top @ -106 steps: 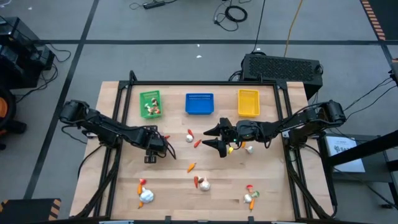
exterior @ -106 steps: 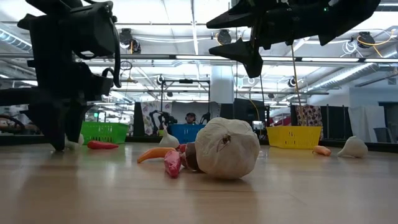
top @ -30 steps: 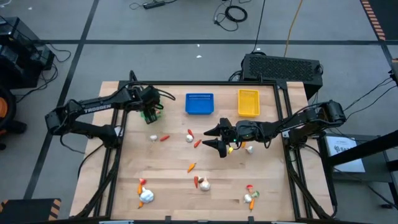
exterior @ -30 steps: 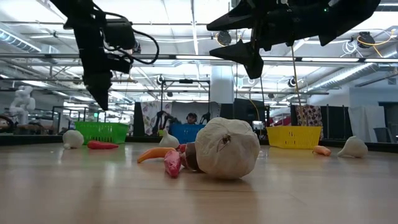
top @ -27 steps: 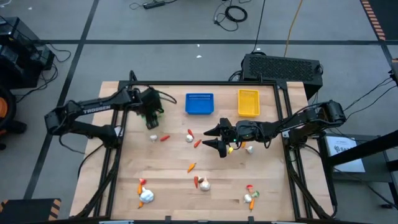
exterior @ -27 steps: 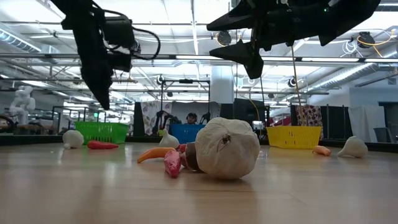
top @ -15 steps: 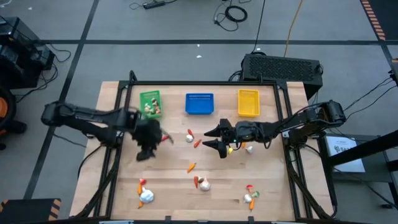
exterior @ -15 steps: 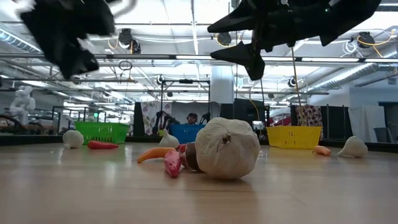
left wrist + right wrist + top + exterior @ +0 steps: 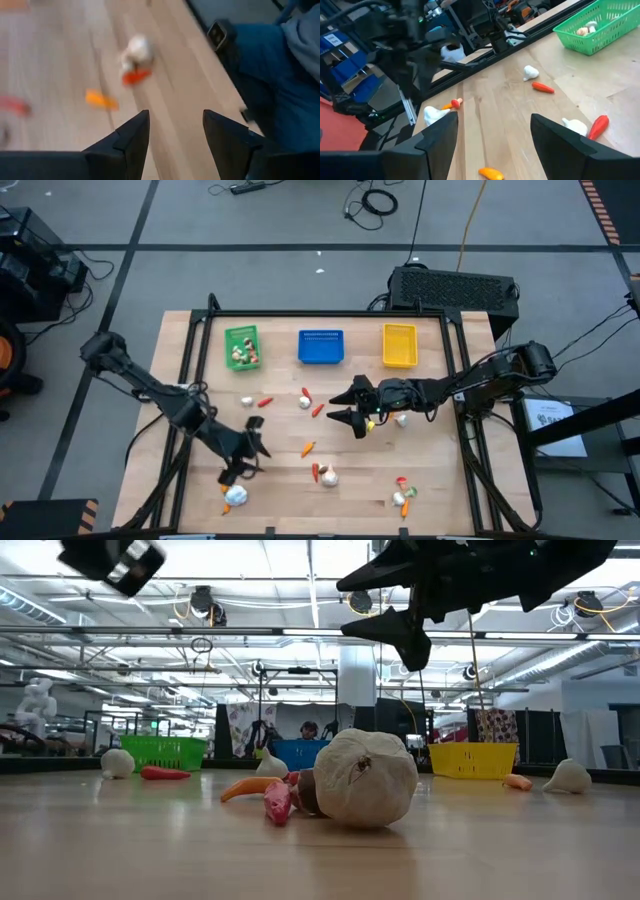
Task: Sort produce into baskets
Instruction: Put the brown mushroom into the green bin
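Left gripper [image 9: 247,452], lower left of the high view: fingers spread, nothing between them, now well above the table after hanging at the green basket [image 9: 241,346] a second ago. Just beside it, toward the frame's bottom, a white garlic bulb [image 9: 235,496] with red and orange bits. Probably a drop-off finished and the next pick started. Right gripper [image 9: 345,409], centre right: open, empty, unmoved. Blue basket [image 9: 321,346] and yellow basket [image 9: 399,345] along the top; most produce yet unsorted.
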Robot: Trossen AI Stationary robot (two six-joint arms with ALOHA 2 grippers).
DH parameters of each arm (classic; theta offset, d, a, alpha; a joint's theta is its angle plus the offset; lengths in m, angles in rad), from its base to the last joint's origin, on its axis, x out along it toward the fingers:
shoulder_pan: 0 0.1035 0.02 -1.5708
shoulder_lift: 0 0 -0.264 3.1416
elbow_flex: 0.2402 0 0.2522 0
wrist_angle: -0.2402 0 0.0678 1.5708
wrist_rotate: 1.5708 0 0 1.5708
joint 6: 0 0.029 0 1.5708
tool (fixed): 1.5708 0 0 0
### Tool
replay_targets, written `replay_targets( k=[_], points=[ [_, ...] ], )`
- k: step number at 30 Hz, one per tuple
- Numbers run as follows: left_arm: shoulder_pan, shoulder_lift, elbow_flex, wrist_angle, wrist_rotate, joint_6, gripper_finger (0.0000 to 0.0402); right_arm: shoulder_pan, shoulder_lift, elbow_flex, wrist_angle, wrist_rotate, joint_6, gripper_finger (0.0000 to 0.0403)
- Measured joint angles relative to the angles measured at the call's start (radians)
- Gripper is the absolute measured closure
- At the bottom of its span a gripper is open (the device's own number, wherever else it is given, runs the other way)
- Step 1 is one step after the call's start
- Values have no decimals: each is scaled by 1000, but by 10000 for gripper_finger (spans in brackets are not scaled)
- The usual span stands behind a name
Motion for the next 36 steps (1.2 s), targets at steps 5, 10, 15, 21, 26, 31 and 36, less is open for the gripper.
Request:
replay_targets(
  k=[5, 10, 15, 21, 26, 31, 36],
  points=[
    [-5, 150, -13, 217, -72, 222, 210, -1, 0, 0, 0, 0, -16, 163],
    [30, 331, -13, 488, -83, 431, 210, -4, 0, 0, 1, 2, -26, 163],
    [123, 480, -10, 727, -29, 423, 210, -20, 0, 0, 1, 2, -26, 163],
    [196, 597, 21, 736, 79, 403, 210, -44, 0, 0, 1, 2, -41, 163],
    [210, 686, 77, 739, 106, 380, 210, -56, 0, 0, 1, 1, -51, 163],
    [209, 764, 127, 737, 140, 377, 210, -60, 0, 0, 1, 0, -52, 163],
    [210, 782, 140, 737, 155, 377, 210, -60, 0, 0, 1, -1, -52, 163]
  ],
)
